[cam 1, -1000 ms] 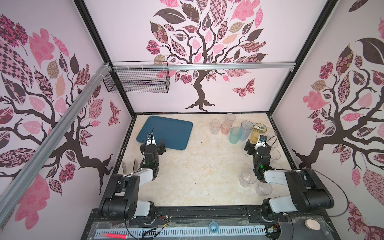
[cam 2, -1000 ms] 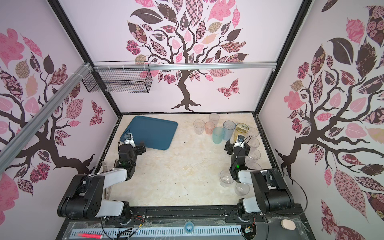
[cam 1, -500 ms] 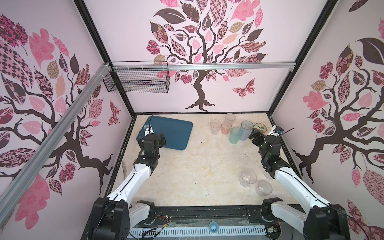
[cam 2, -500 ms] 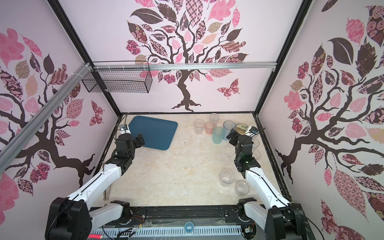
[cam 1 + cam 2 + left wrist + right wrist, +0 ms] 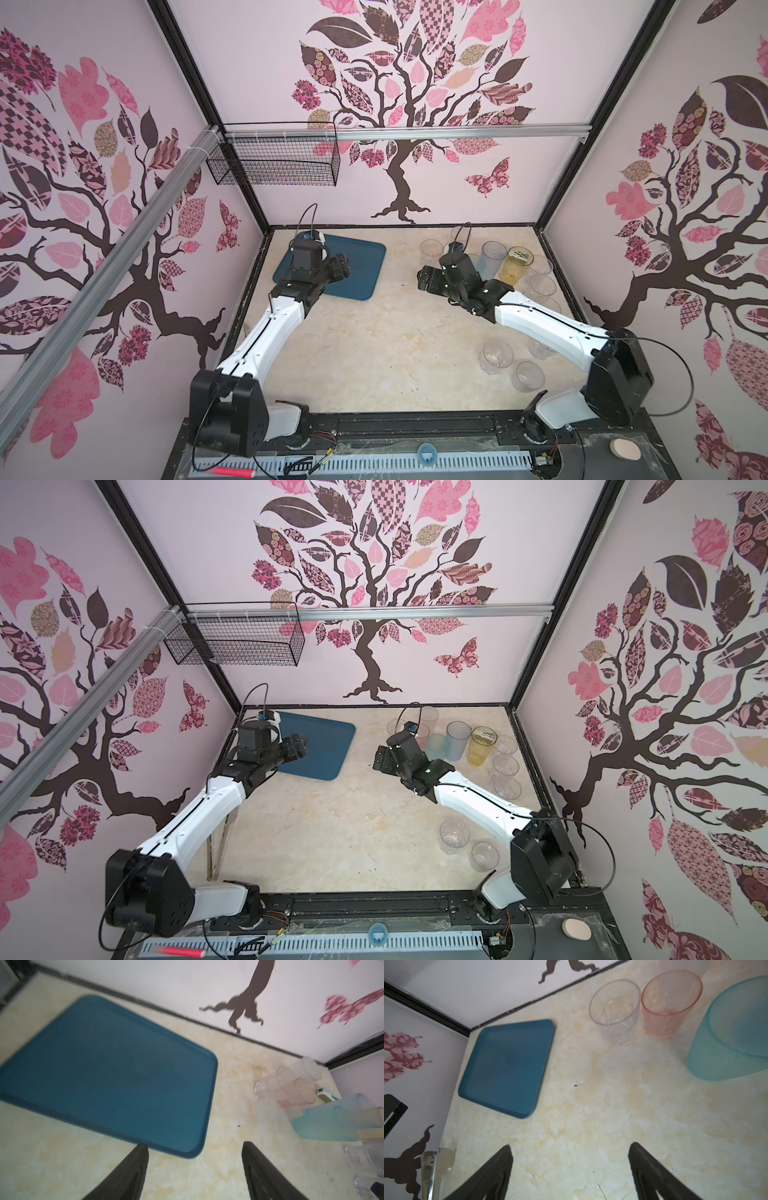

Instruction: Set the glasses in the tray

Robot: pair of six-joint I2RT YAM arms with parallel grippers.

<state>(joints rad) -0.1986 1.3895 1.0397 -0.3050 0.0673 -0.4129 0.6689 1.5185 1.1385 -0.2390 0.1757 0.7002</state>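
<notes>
With our left fingers (image 5: pixel 133 1167) spread near the empty tray (image 5: pixel 361 270) and our right fingers (image 5: pixel 496 1174) spread beside the glasses (image 5: pixel 494 255) crowded on the tabletop's (image 5: pixel 395 345) far right, we risk toppling neighbouring tumblers when reaching in.

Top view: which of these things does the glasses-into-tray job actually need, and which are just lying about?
Part of the job:
- blue tray
- yellow glass
- blue-grey glass
- teal glass
- pink glass
- clear tumblers

Just lying about:
- wire mesh basket
- red pen
- beige disc
</notes>
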